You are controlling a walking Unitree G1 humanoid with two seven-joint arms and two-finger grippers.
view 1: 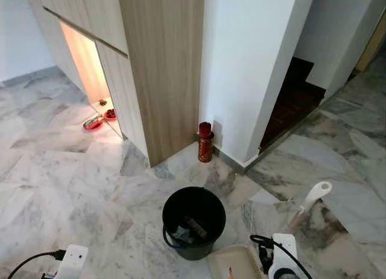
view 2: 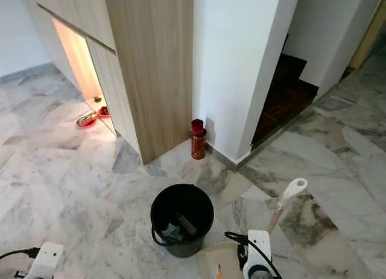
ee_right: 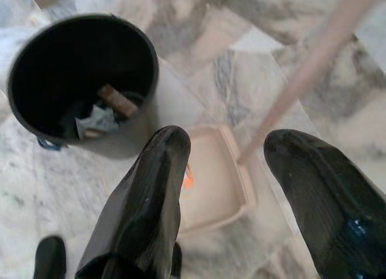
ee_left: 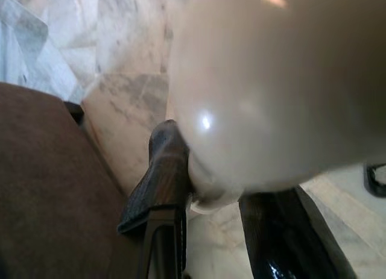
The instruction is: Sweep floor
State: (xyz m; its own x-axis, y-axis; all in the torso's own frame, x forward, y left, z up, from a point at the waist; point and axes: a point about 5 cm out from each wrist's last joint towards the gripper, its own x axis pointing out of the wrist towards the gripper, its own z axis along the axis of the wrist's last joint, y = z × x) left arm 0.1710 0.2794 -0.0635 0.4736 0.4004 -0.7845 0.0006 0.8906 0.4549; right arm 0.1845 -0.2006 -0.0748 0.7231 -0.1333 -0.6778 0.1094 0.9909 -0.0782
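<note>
A beige dustpan [view 1: 232,261] lies on the marble floor with its long handle [view 1: 310,200] slanting up to the right. A small orange scrap [ee_right: 188,178] lies in the pan. My right gripper [ee_right: 228,140] hovers open well above the pan, nothing between its fingers [ee_right: 157,188]. My right wrist [view 1: 280,258] is high above the floor. A black bucket [view 1: 193,222] holding some rubbish stands just left of the pan. My left gripper [ee_left: 211,170] is shut on a pale, blurred, rounded object [ee_left: 271,86] close to its camera. My left wrist [view 1: 72,258] is low at the left.
A red cylindrical tin [view 1: 205,142] stands at the foot of the wooden cabinet [view 1: 163,68] and white wall [view 1: 253,68]. Two red bowls [view 1: 93,122] lie by the lit cabinet gap. Dark steps [view 1: 295,101] drop away at the right. A brown surface [ee_left: 48,188] lies beside my left gripper.
</note>
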